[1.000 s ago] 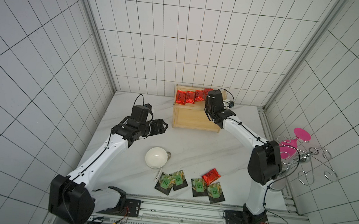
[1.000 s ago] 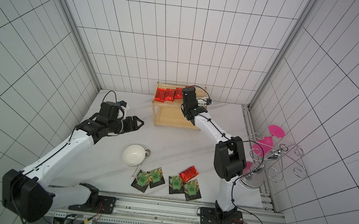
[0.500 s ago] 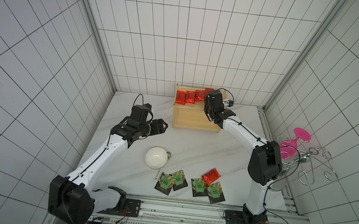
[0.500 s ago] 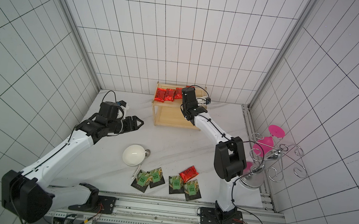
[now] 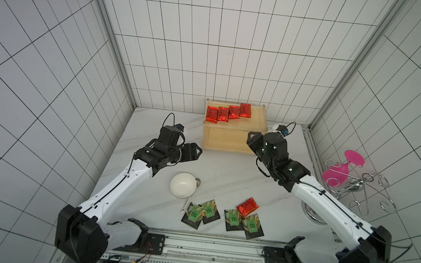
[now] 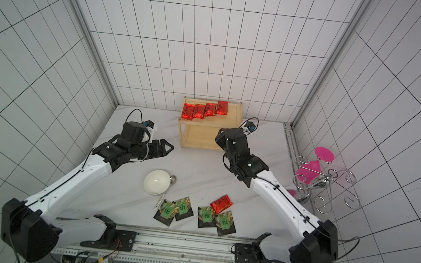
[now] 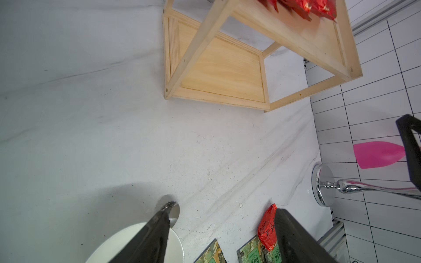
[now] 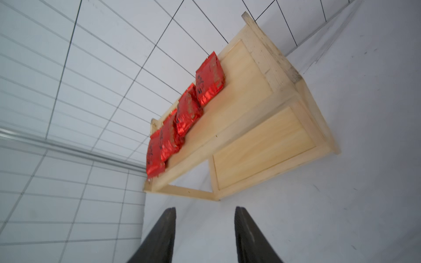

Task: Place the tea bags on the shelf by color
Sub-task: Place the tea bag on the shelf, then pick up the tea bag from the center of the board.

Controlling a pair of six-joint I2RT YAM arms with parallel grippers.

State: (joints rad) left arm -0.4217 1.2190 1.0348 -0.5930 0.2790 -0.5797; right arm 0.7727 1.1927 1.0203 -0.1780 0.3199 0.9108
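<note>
Four shiny red foil sachets (image 5: 229, 112) lie in a row on the top board of the light wooden two-tier shelf (image 5: 232, 142).
A fifth red foil sachet (image 5: 247, 206) and four flat black green-labelled packets (image 5: 233, 218) lie at the white table (image 5: 226, 171) front; left gripper (image 7: 223, 214) and right gripper (image 8: 205, 210) hang with jaws apart, empty.

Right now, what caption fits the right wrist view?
Open right gripper facing the wooden shelf, four red tea bags on its top tier.

My right claw (image 8: 205, 210) now hangs nearer, off the light wooden two-tier shelf (image 5: 258, 119), jaws parted; the rightmost shiny red foil sachet (image 5: 245, 110) now lies uncovered.
</note>
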